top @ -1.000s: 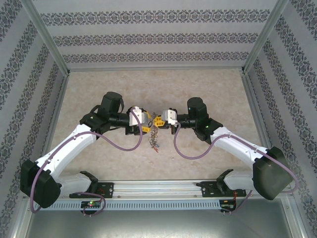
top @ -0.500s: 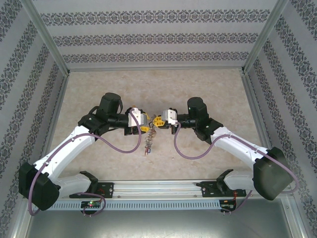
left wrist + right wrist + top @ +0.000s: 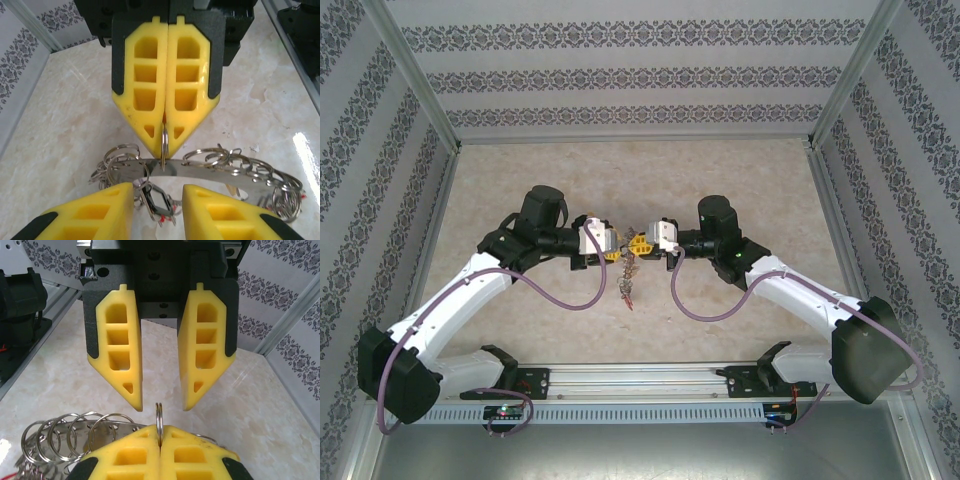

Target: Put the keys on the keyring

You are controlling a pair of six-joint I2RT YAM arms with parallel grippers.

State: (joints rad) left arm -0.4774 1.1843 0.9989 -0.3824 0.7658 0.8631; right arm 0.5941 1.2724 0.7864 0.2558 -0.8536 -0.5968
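Both grippers meet above the middle of the table. My right gripper (image 3: 160, 432) (image 3: 638, 243) is shut on a small split ring (image 3: 159, 415) that hangs from the keyring (image 3: 200, 170), a flat grey metal band lined with more small rings (image 3: 65, 432). My left gripper (image 3: 157, 192) (image 3: 616, 254) faces it, open, its fingers empty in front of the split ring, a key (image 3: 159, 202) with a dark-framed tag dangling under the band. The keys (image 3: 628, 285) hang in a bunch below the two grippers.
The marbled tabletop (image 3: 740, 180) is boxed in by patterned walls (image 3: 620, 75) and aluminium posts (image 3: 415, 85). The mounting rail (image 3: 640, 378) with both arm bases runs along the near edge. Purple cables (image 3: 700, 305) loop beside each forearm.
My left gripper's jaws have narrowed in front of the held split ring, still empty. The hanging bunch of keys swung left, then back toward the middle. The right gripper has stayed shut and still.
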